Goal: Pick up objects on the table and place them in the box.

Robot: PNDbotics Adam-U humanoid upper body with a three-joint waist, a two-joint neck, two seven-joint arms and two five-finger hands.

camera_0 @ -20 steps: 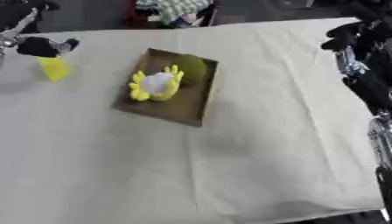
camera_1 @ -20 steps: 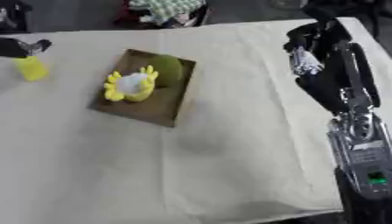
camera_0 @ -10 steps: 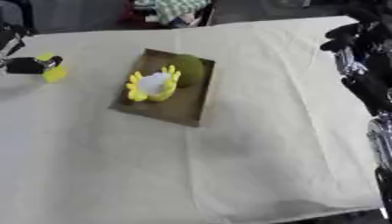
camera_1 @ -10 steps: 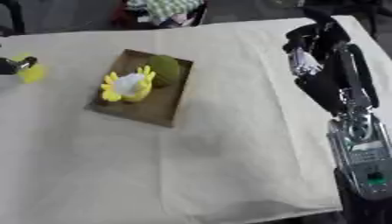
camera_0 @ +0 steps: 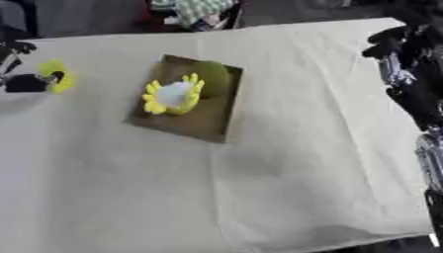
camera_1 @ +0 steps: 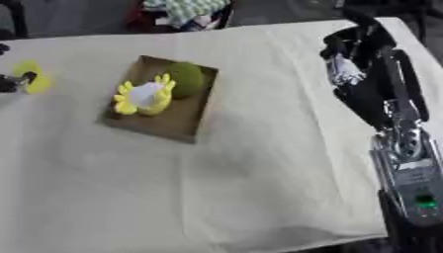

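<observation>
At the far left edge of the tabletop, which is covered with a cream cloth, the left hand is seen only in part. Its dark fingers are touching a small yellow object that lies on the cloth, but I cannot tell if they are closed around it or only resting beside it.

To the right of this, well apart from the yellow object, a shallow brown box lies on the cloth, turned a little askew. Inside it, in the far part, there is a round green object. Just beside it, and touching it, sits a yellow toy with a pale middle and points around the edge.

At the right side, the right hand is held above the far right part of the tabletop. Its fingers are curled inward and hold nothing. The silver and black arm goes down along the right edge.

At the far edge, behind the tabletop, some green checked cloth is visible.
</observation>
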